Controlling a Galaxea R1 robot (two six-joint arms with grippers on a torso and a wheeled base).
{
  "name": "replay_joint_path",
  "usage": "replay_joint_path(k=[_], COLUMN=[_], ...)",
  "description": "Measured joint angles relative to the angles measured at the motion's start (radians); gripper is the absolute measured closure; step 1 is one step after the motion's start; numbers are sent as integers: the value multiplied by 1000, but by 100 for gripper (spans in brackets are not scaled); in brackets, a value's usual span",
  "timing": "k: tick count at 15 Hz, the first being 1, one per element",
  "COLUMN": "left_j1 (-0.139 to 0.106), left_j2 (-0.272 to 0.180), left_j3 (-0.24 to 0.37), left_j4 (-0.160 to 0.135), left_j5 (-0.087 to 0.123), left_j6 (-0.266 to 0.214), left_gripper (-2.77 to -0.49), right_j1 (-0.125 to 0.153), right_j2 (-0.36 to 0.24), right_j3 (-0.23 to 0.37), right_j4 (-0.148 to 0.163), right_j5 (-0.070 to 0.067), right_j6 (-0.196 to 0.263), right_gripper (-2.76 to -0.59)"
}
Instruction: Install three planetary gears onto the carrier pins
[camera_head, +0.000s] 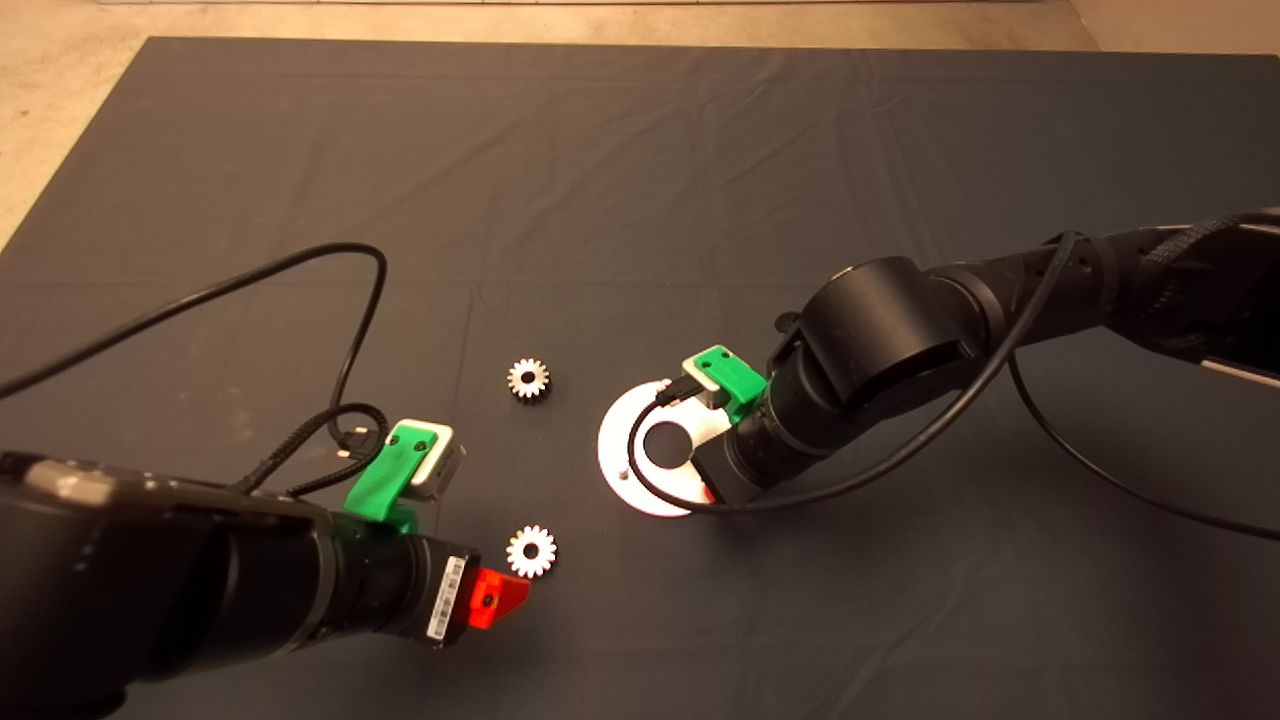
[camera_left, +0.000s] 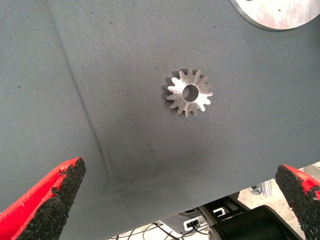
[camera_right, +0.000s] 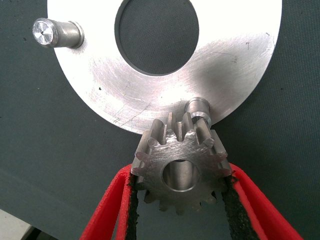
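Silver toothed metal gear (camera_right: 181, 172) clamped in right hand (camera_right: 181, 200), just short of one short steel pin (camera_right: 197, 107) at the flat white-silver disc's (camera_head: 618, 450) 4 o'clock edge; bore looks off the pin. Second pin (camera_right: 55, 32) bare. Left hand (camera_left: 185, 200) spread wide, hovering by a loose gear (camera_head: 531, 551) on dark mat (camera_head: 640, 180); third gear (camera_head: 528, 379) at disc's 10 o'clock.

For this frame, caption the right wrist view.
Right gripper holds a planetary gear beside a carrier pin on the disc.

Open dark mat (camera_head: 640, 150) lay beyond the flat silver-white disc (camera_head: 620, 450). The black right arm (camera_head: 900, 340) overhung the disc; two loose silver spur gears (camera_head: 528, 379) (camera_head: 531, 551) dotted the left side.
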Motion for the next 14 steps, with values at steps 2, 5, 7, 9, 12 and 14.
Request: replay_joint_path(k=[2,5,7,9,12,14], left_j1=[0,0,0,0,0,0], left_j2=[-1,-4,-3,-3,-3,-3], left_j3=[0,0,0,0,0,0], left_j4=[0,0,0,0,0,0], left_j5=[0,0,0,0,0,0], left_j6=[0,0,0,0,0,0], left_gripper=[-276,-276,-276,-276,-276,-276], right_j1=[0,0,0,0,0,0], right_j2=[0,1,1,1,4,4], right_j3=[-3,-9,-9,-9,-9,-9], right_j4=[-3,-8,-10,-13,-20,-31], right_j5=[0,0,0,0,1,1], right_j6=[-4,-11,-12,-15,-15,-16], right_gripper=[-99,-99,-99,-99,-100,-99])
